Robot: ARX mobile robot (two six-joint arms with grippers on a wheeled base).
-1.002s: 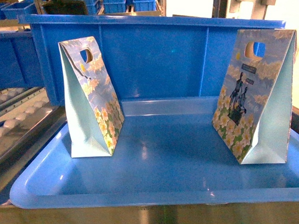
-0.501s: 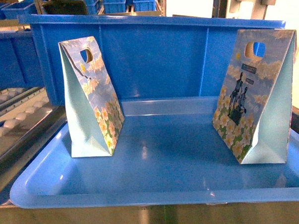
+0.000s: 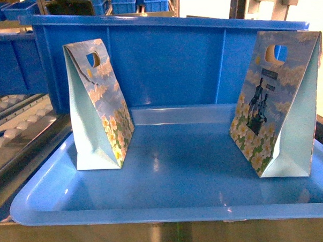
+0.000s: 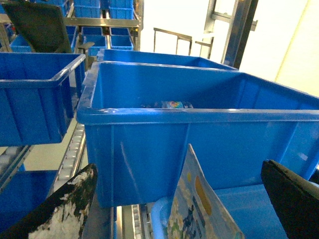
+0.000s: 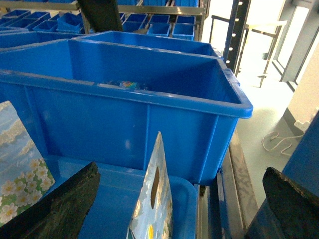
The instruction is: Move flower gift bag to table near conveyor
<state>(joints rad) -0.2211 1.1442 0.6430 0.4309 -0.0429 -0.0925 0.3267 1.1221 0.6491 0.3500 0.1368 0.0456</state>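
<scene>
Flower-printed paper gift bags, two of them, stand upright in a glossy blue plastic tray (image 3: 170, 201), and that tray serves as the landmark for everything else. One tent-shaped bag with a pale blue gusset and a die-cut handle hole (image 3: 96, 108) sits at the tray's left end; the second flower gift bag, carrying a dark figure print (image 3: 273, 108), sits at its right end, well apart from the first. Directly behind the tray rises a large deep blue plastic bin (image 3: 169, 61), with small colourful items lying inside it in both wrist views. To the tray's left, the conveyor's sloping lanes of small white rollers in a steel frame (image 3: 17, 130) run away from the camera.

The left claw (image 4: 179, 199) shows two dark fingertips (image 4: 65, 209) spread wide, with the top edge of the left bag rising between them but touching neither. The right claw (image 5: 179, 199) is likewise spread wide, its fingertips (image 5: 60, 204) either side of the right bag's narrow top edge, gripping nothing. No table surface shows in any view.
</scene>
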